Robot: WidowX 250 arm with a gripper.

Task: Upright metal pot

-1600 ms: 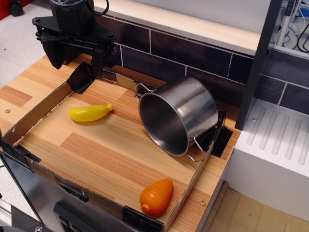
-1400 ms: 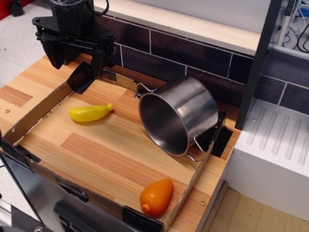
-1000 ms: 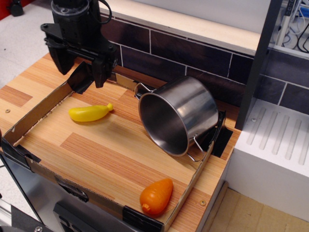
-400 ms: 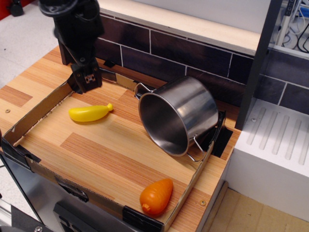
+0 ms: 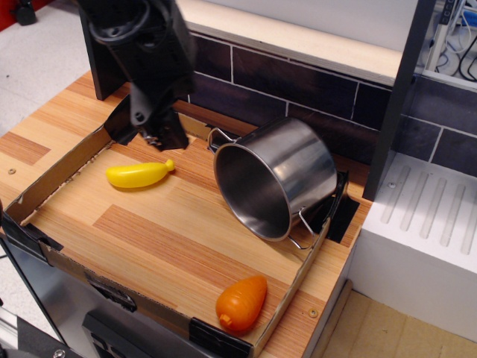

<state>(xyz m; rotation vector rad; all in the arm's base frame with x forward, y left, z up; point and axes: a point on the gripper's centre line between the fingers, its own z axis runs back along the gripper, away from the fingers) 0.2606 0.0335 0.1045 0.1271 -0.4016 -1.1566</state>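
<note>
- A shallow cardboard tray [image 5: 52, 177] with low walls sits on the wooden counter [image 5: 30, 142]; its corners are bound with black tape.
- Inside the tray: the metal pot [image 5: 277, 179], a yellow toy vegetable [image 5: 139, 174] and an orange toy carrot [image 5: 241, 303].
- The metal pot lies tipped on its side at the tray's far right corner, mouth facing down-left toward the tray's middle. Its interior shows only bare steel and reflections; nothing is seen inside it.
- One wire loop handle [image 5: 216, 137] shows at the upper left of the rim; the other wire loop handle [image 5: 304, 230] is at the lower right, just beside the tray's right wall.
- The yellow toy vegetable lies flat in the left half of the tray, well apart from the pot's mouth.
- The orange toy carrot lies at the near right corner, touching or nearly touching the front wall.
- The gripper [image 5: 158, 134] hangs over the tray's far left part, above and just behind the yellow toy vegetable, holding nothing.
- The gripper's fingers appear motion-blurred and seen edge-on; whether they stand wide or narrow cannot be told.
- The metal pot lies to the right of the gripper, near but apart from it, with the upper-left handle the closest part.
</note>
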